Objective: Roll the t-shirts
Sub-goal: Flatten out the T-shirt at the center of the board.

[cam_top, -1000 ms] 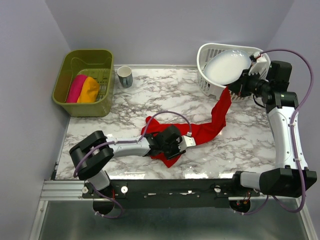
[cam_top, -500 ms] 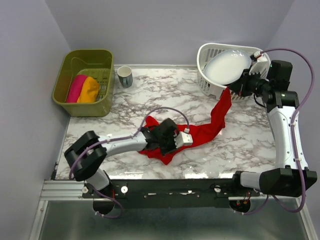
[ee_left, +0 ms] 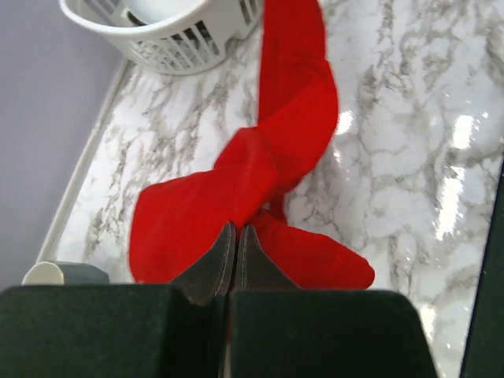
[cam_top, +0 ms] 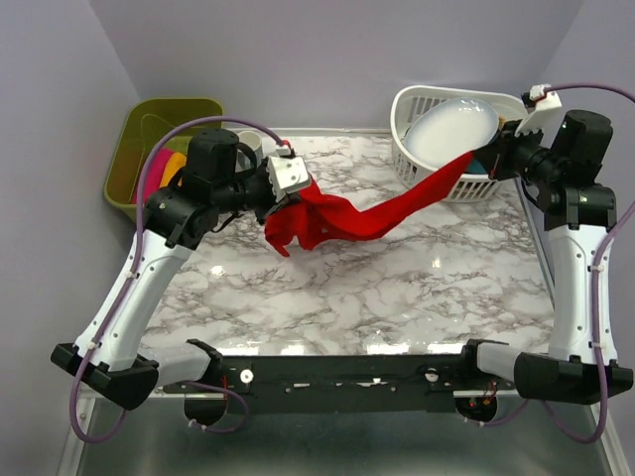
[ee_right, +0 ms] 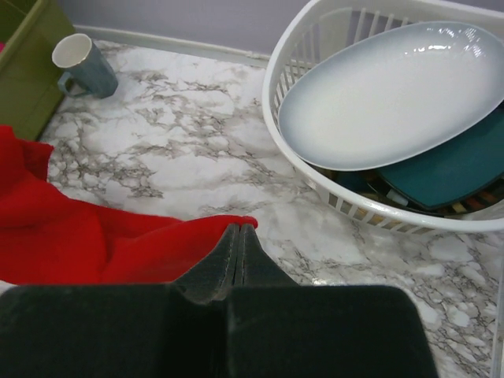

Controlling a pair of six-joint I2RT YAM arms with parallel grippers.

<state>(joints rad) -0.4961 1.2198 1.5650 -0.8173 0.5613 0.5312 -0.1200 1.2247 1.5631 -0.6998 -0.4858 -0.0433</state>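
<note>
A bright red t-shirt point(cam_top: 347, 213) hangs stretched in the air across the back of the marble table point(cam_top: 397, 288). My left gripper point(cam_top: 283, 193) is raised at the back left and shut on the t-shirt's bunched left end point(ee_left: 205, 213). My right gripper point(cam_top: 486, 159) is raised in front of the white basket and shut on the t-shirt's other end point(ee_right: 118, 244). A pink t-shirt point(cam_top: 157, 164) and an orange t-shirt point(cam_top: 176, 167) lie rolled in the green bin, mostly hidden by my left arm.
The green bin point(cam_top: 149, 114) stands at the back left, with a grey-blue mug point(ee_right: 83, 64) beside it. At the back right a white basket point(cam_top: 422, 174) holds a white oval plate point(cam_top: 451, 129) and a teal dish point(ee_right: 449, 169).
My left gripper shut on the red t-shirt near the table's front, then lifted it up and back to the left. The right gripper rose slightly, and the shirt now stretches between them.
</note>
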